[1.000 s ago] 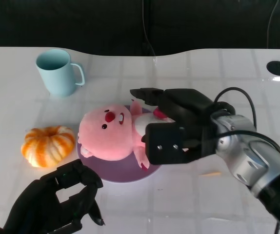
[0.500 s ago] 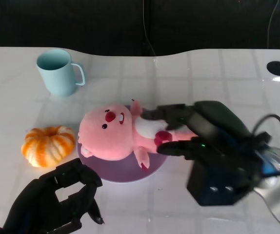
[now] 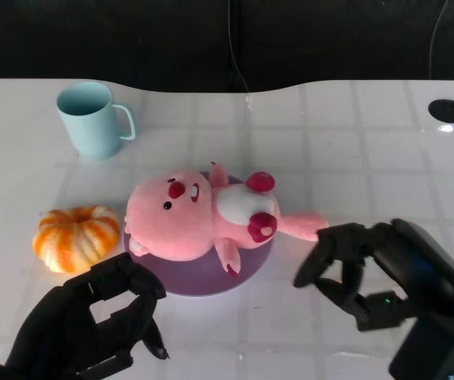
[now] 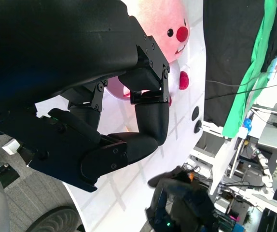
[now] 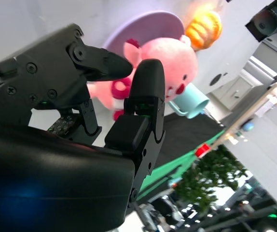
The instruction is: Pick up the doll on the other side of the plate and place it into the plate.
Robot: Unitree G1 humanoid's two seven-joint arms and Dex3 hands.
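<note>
The pink plush doll (image 3: pixel 187 218) lies on its back across the purple plate (image 3: pixel 199 279), with its head toward the orange fruit and one leg hanging over the rim. My right hand (image 3: pixel 377 285) is in the air beside that leg, a little off the plate. Its fingers are curled in and hold nothing. At the near table edge my left hand (image 3: pixel 92 324) has its fingers curled in, empty. The right wrist view shows the doll (image 5: pixel 167 63) on the plate (image 5: pixel 148 24) beyond my right hand (image 5: pixel 114 96). In the left wrist view the doll (image 4: pixel 165 21) is past my left hand (image 4: pixel 109 121).
A light blue cup (image 3: pixel 92 117) stands at the back left. An orange segmented fruit (image 3: pixel 77 236) lies just left of the plate. A dark hole (image 3: pixel 447 109) marks the white table's far right, near the black backdrop.
My right hand has let go of the doll and drawn back toward the near right. The doll stays lying on the plate. My left hand has not moved.
</note>
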